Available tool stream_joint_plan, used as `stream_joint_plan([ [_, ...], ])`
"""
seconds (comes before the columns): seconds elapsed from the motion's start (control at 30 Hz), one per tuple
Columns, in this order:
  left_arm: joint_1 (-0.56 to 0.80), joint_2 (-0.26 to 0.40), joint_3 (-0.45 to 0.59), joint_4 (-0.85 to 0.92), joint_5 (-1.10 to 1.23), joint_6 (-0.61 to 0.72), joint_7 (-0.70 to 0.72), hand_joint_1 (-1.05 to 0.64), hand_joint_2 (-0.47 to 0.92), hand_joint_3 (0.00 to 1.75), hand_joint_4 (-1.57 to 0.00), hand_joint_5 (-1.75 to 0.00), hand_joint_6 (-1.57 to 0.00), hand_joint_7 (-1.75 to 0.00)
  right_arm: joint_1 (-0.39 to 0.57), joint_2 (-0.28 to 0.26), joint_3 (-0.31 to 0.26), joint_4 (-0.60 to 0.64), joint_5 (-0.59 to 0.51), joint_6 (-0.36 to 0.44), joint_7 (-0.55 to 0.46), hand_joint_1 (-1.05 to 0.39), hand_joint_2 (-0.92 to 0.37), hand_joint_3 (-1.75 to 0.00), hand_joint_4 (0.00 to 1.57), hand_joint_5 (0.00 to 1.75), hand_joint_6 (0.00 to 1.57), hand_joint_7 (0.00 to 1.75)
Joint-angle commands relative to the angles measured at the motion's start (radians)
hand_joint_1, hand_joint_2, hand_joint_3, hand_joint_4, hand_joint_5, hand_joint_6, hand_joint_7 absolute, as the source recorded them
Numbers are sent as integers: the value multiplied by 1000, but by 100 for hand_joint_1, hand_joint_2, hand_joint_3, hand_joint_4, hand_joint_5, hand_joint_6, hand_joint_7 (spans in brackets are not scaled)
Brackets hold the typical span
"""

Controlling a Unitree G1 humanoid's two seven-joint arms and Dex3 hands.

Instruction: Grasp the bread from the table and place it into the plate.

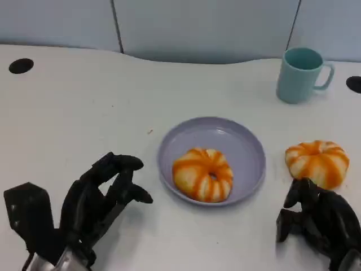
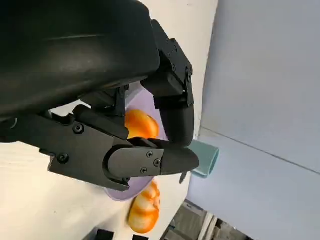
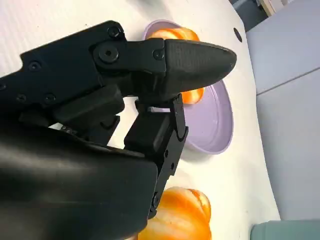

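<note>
Bread (image 1: 202, 174) on unmarked plate (image 1: 246, 148)

A round bread bun, cream-white with orange stripes (image 1: 202, 174), lies in a plain lavender plate (image 1: 248, 152); a second ring-shaped bun with the same cream and orange striping (image 1: 317, 162) lies on the plain white table (image 1: 84, 113). The ceramic mug (image 1: 299, 74) is pale teal. Both many-fingered hands, left (image 1: 98, 197) and right (image 1: 316, 217), are matte black.

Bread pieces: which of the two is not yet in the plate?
The bread on the table, right of the purple plate, just ahead of the right robot hand. The other bread lies inside the plate.
</note>
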Motion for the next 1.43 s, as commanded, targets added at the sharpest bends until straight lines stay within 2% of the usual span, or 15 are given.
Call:
stream_joint_plan([
  [0.03, 55, 12, -4, -46, 52, 29, 58, -58, 92, 48, -85, -175, -60, -173, 19, -11, -4, 17, -3, 16, -2, -43, -92, -51, 121, 143, 110, 136],
  [0.17, 74, 0, 5, -56, 59, 37, 85, -57, 92, 41, -86, -175, -60, -175, 14, -13, -7, 24, -4, 14, -3, -44, -92, -51, 121, 142, 109, 136],
  [0.53, 100, -17, -2, -63, 137, -7, 171, -58, 92, 44, -92, -175, -65, -175, 12, -30, -11, 23, -7, 24, 1, -46, -92, -49, 121, 144, 111, 137],
  [0.87, 53, -21, 19, 28, 136, -56, 148, -58, 92, 43, -91, -175, -62, -175, 5, -31, -19, 41, -6, 18, -3, -44, -92, -51, 119, 146, 108, 138],
  [1.1, 24, -20, 33, 72, 111, -61, 110, -59, 92, 39, -91, -175, -62, -175, -3, -35, -20, 49, -9, 27, -5, -44, -92, -51, 120, 146, 112, 133],
  [1.43, 1, -14, 35, 119, 123, -104, 98, -61, 92, 37, -90, -175, -63, -175, -18, -46, -26, 81, -1, 17, 14, -42, -92, -52, 122, 143, 110, 137],
])
